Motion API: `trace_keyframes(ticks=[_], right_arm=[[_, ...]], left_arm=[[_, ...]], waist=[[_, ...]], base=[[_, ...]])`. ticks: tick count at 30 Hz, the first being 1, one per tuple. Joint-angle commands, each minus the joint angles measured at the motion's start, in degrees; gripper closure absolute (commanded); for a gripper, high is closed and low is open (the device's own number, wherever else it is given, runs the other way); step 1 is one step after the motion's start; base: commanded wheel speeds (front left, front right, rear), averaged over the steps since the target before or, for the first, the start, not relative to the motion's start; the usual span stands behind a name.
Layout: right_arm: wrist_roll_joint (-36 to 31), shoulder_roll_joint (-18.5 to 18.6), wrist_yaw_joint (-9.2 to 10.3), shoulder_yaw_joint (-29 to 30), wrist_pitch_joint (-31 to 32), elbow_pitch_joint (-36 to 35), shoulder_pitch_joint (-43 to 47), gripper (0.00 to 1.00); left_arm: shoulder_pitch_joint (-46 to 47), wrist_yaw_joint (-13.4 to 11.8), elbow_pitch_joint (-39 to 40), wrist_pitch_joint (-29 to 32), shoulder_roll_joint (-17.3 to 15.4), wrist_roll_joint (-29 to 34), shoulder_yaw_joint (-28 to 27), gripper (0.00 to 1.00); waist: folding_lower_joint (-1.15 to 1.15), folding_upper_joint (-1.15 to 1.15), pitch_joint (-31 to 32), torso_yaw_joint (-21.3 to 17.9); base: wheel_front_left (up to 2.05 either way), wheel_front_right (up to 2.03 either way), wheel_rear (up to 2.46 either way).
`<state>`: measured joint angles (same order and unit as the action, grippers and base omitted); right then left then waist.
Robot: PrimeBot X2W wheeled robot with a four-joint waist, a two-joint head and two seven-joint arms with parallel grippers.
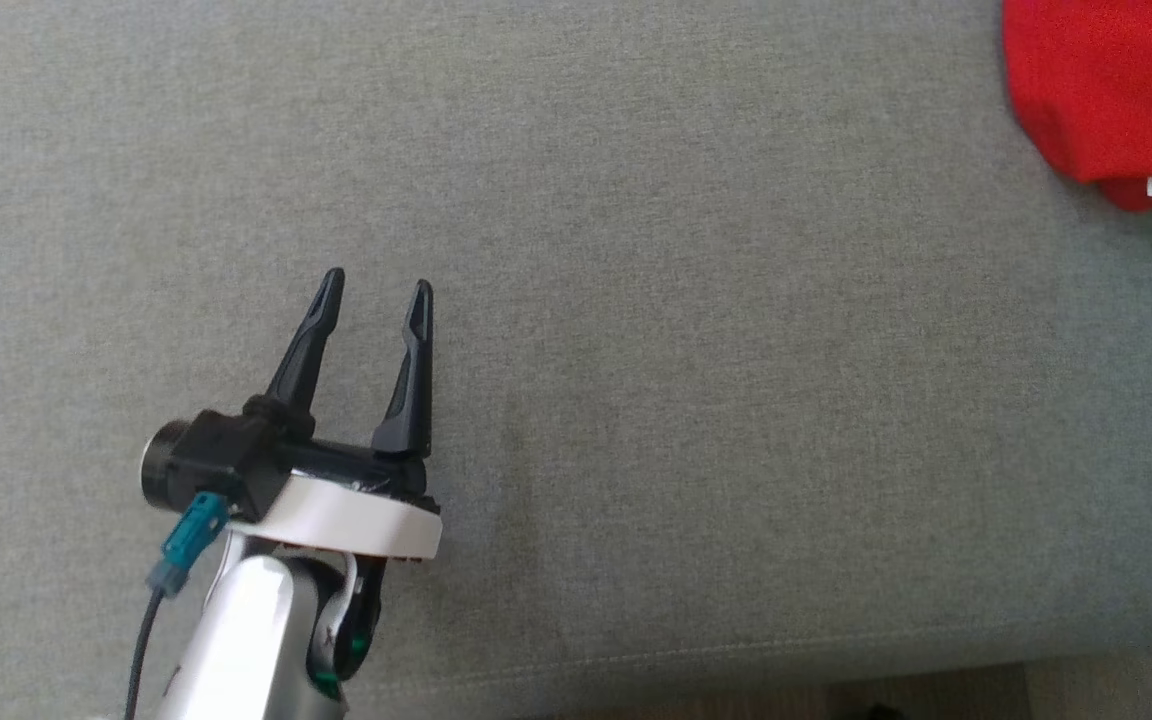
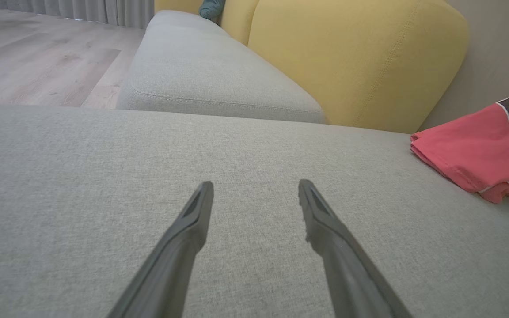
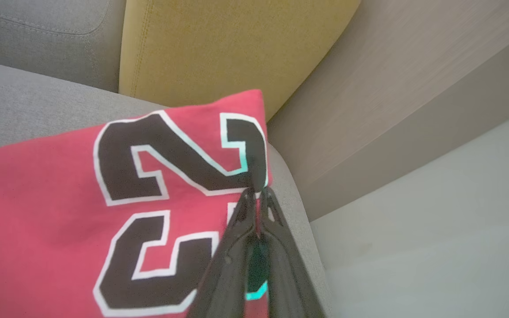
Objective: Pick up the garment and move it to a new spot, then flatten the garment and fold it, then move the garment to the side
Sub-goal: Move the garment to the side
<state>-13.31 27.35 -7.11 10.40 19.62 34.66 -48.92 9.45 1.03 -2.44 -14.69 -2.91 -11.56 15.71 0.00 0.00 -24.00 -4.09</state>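
Two grippers, two states: your left gripper (image 1: 378,280) is hanging with its fingers spread wide over bare sofa seat (image 1: 736,400), holding nothing, and your right gripper (image 3: 256,191) is showing its fingers pressed together, tips sitting at the garment's (image 3: 38,190) far corner, right on the printed number. The garment is lying folded, spreading below and to the left of those closed tips, with the yellow backrest (image 3: 219,48) just beyond it and the rounded end of the seat just to the tips' right. From the left gripper it is sitting well off to the right. You're not getting enough from the wrist view to tell whether fabric is pinched between the tips or they're only touching it. That's the risk I'm flagging: if a layer is caught, lifting away is likely dragging that layer up and undoing the fold. Nudging it any more to the right is risking the corner sliding off the seat end. The left gripper is hovering too far away to be steadying anything.
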Motion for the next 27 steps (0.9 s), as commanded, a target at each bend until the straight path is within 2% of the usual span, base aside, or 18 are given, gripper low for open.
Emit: trace_keyframes(ticks=[1, 10, 19, 27], right_arm=[[-1.1, 0.5, -0.37, 0.7, -1.1, -1.4, -0.7, 0.0], [-4.7, -2.8, -0.37, 4.1, -5.4, 0.7, -1.9, 0.0], [-3.6, -6.7, -0.37, 2.1, -11.3, 2.2, -1.8, 0.0], [0.3, -12.3, -0.37, -2.4, -18.3, 1.5, 1.5, 0.0]], left_arm=[[1.3, 0.3, 1.5, -0.3, 0.0, 0.7, -1.9, 0.0], [1.6, 0.7, 0.9, -0.3, 0.0, 1.2, -2.2, 0.0], [1.2, 0.4, 0.2, -0.3, 0.0, 1.4, -3.1, 0.0], [-0.3, -2.7, -0.2, -0.3, 0.0, -2.6, -6.0, 0.0]], waist=[[0.0, 0.0, -0.2, -0.2], [0.0, 0.0, 0.0, -1.1], [0.0, 0.0, 2.7, -1.6], [0.0, 0.0, 9.1, -1.6]], base=[[0.0, 0.0, 0.0], [0.0, 0.0, 0.0], [0.0, 0.0, 0.0], [0.0, 0.0, 0.0]])
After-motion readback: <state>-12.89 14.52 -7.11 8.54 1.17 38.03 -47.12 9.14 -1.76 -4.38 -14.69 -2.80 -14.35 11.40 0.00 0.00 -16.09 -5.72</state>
